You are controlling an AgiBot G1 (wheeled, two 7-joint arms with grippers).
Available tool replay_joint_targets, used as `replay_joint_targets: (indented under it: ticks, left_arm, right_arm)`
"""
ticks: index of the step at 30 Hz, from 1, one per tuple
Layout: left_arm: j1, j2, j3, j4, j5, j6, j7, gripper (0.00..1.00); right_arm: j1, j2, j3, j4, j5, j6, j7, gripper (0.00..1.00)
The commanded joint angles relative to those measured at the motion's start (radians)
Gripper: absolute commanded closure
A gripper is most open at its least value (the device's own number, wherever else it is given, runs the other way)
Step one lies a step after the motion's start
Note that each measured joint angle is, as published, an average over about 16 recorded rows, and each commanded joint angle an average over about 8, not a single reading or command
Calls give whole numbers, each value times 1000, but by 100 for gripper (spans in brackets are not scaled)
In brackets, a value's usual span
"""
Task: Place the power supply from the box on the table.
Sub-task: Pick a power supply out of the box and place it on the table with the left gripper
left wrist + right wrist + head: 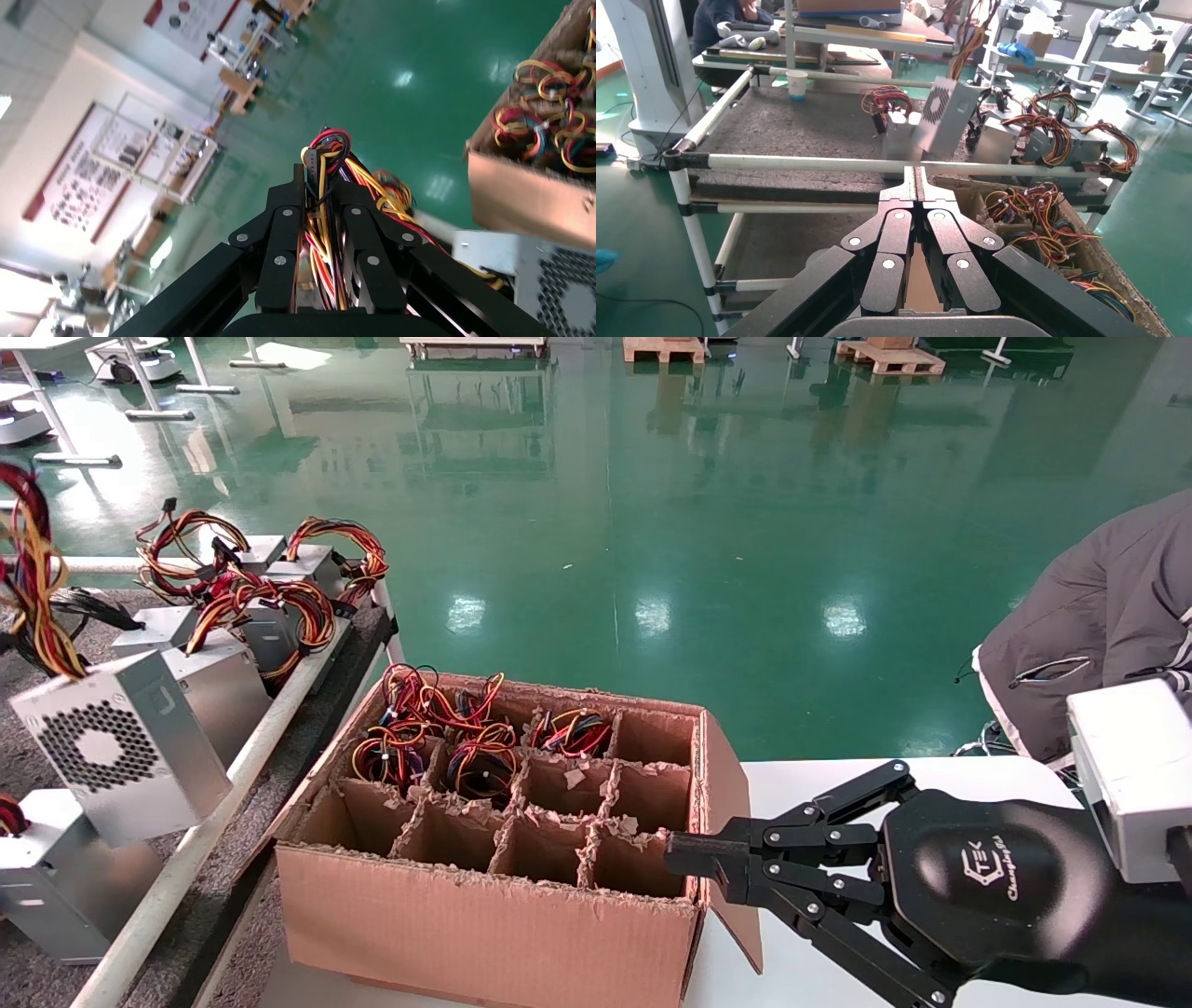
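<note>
My left gripper (320, 210), clenched on its wires, dangles the power supply (121, 747) at frame left, above the table (28, 747), clear of the box (484, 915); lowering remains

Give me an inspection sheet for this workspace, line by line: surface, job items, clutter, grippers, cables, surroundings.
Surface: dark grey matted table edged by a white pipe rail; beside it a white tabletop bears the box.
Job's things: power supply hangs tilted above the table, fan grille facing the camera. Brown box has torn dividers; far cells hold wire bundles, near cells look empty.
Clutter: several other power supplies on the table.
Grippers: left gripper shut on the power supply's wires. Right gripper shut, at the box's right wall.
Cables: red, yellow, black wires run up from the held unit.
Surroundings: green floor; a grey jacket to the right.
</note>
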Motion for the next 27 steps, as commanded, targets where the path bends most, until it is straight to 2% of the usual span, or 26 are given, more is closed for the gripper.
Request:
replay_joint_targets:
  ticks: [1, 14, 27]
  left_arm:
    - [10, -12, 6, -6, 6, -9, -11, 100]
    - [47, -68, 26, -56, 75, -158, -95, 100]
    - [66, -74, 42, -94, 107, -214, -150, 100]
  right_arm:
    - [0, 0, 0, 0, 0, 0, 0, 100]
    - [0, 0, 0, 0, 0, 0, 0, 100]
    - [0, 0, 0, 0, 0, 0, 0, 100]
